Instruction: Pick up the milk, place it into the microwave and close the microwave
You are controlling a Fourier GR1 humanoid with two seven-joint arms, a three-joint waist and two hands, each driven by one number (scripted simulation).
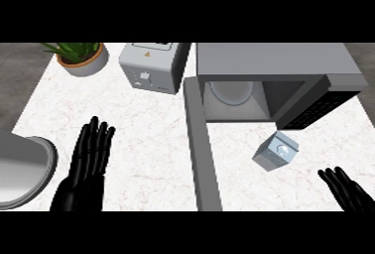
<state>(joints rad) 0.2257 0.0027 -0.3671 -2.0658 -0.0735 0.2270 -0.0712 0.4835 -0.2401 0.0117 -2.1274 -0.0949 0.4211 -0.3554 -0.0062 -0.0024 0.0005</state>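
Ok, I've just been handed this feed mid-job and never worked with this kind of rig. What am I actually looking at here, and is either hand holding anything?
This is the robot's own view from its head, looking steeply down at a marble kitchen counter. The two black shapes are its hands: the left hand lies open with straight fingers, and the right hand shows at the lower right edge, also open. Neither holds anything. The milk carton lies on the counter in front of the microwave, whose door is swung open toward you. Inside it is a round turntable plate. Behind are a toaster and a potted plant; a sink shows at left.
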